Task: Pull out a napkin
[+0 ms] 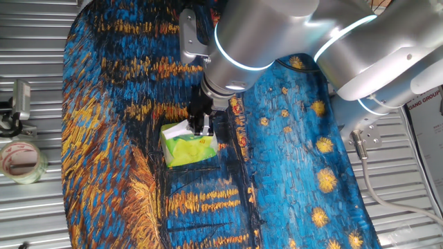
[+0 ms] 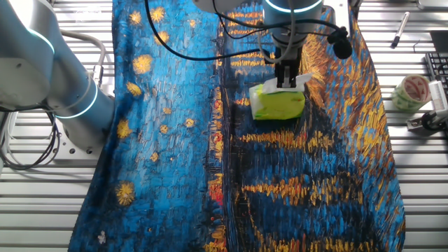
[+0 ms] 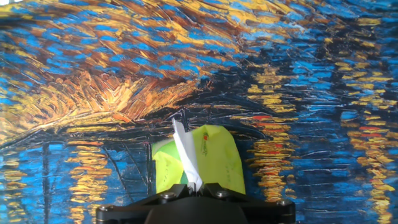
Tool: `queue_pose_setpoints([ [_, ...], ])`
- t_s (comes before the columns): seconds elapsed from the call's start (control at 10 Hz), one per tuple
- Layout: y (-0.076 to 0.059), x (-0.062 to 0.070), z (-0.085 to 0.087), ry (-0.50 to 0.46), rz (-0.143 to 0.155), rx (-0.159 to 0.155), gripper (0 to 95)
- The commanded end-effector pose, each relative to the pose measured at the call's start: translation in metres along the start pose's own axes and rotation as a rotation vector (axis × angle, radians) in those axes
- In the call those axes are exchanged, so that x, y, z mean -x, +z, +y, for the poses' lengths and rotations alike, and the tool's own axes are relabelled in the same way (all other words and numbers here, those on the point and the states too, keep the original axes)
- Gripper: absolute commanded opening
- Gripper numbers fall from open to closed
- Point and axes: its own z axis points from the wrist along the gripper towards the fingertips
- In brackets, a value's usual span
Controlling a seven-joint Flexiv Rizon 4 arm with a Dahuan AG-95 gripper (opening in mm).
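We see the thin, crumpled white paper napkin [image 3: 185,155] standing up out of the lime-green soft tissue pack [image 1: 188,149] on the painted-cloth surface [image 2: 315,182]. Our gripper [image 1: 200,123] sits right over it, fingers pinching the sheet's upper end. It looks feather-light, limp and easily torn, so hold the raised tip. Its long axis runs upward from the pack toward the hand.

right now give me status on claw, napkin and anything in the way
Claw shut on thin white paper napkin, sheet standing up out of lime-green soft tissue pack. Pack resting on blue-and-gold painted cloth. Nothing in the way.
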Motion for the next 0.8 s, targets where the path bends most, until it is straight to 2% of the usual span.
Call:
queue_pose_setpoints([
  [0.1, -0.0105, 0.0001, 0.0013, -0.003, 0.014, 0.002, 0.0],
  [0.8, -0.0187, 0.0006, 0.0026, -0.005, 0.014, 0.003, 0.0],
])
